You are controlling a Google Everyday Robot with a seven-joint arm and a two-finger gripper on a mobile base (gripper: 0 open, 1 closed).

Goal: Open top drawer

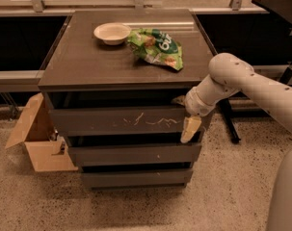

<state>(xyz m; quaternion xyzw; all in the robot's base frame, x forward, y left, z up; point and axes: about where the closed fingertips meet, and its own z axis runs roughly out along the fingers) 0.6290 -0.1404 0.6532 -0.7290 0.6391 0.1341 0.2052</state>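
The top drawer is the wide dark front with pale squiggly scratches, just under the cabinet top. A dark gap shows above its upper edge. My gripper is at the drawer's right end, at its upper right corner, with a cream part hanging down over the front. My pale arm reaches in from the right.
A white bowl and a green snack bag lie on the cabinet top. Two narrower drawer fronts sit below. An open cardboard box stands on the floor at left. A dark stand leg is at right.
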